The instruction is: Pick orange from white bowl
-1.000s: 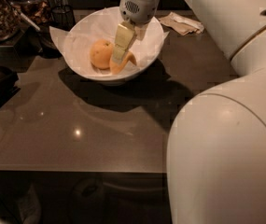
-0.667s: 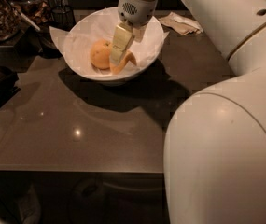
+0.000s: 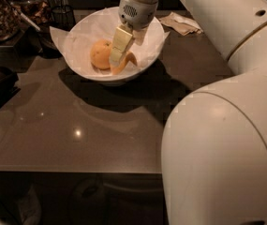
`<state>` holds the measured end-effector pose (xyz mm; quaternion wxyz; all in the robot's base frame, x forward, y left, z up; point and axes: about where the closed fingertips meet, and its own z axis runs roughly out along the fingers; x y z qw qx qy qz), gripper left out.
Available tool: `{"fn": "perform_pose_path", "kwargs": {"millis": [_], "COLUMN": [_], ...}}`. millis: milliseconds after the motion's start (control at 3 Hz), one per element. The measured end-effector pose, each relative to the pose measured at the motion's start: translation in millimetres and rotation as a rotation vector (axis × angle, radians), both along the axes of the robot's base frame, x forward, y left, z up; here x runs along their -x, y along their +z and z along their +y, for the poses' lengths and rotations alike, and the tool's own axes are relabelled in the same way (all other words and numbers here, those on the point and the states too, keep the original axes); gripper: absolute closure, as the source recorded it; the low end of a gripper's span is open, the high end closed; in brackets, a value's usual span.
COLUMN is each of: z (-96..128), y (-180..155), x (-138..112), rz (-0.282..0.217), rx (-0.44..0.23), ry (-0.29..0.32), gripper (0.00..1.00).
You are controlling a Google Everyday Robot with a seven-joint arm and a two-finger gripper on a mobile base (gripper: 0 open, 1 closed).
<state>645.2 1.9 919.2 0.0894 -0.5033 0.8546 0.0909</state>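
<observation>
Plainly, the orange (image 3: 99, 55) is a pale, yellow-orange fruit with smooth, matte skin. It is lighter on its upper left face and shaded toward the bottom. It sits in the white bowl (image 3: 84, 69), a little left of the bowl's centre, on the crinkled white paper liner (image 3: 60, 34), whose corners stick out over the rim.

The fruit's left edge is a clean curve. Its right side is covered by the gripper (image 3: 118, 51), so the full outline does not show. The visible part is somewhat taller than it is wide, which suggests a long axis running from the near side of the bowl toward the far side. With one side hidden, this cannot be settled. No stem end or dimple can be made out with certainty.

The gripper reaches down into the bowl from the white robot arm (image 3: 226, 125), which fills the right of the view. Its cream-coloured tip lies against the orange's right flank. Whether it is clamped on the fruit or merely beside it cannot be told.

Just right of and below the tip, a deeper orange crescent (image 3: 126, 63) shows. What it belongs to is unclear.

The bowl rests on a dark, glossy table (image 3: 77, 125). A crumpled paper napkin (image 3: 182, 23) lies behind the bowl to the right.
</observation>
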Motion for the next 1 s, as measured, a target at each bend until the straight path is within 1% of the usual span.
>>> {"fn": "perform_pose_path", "kwargs": {"millis": [667,1000], "z": [6.3,9.7], "y": [-11.0,-18.1], "x": [-3.4,-4.1], "rz": [0.025,0.037], "rx": [-0.035,-0.044], "ry": [0.001,0.009], "gripper": [0.23,0.21]}}
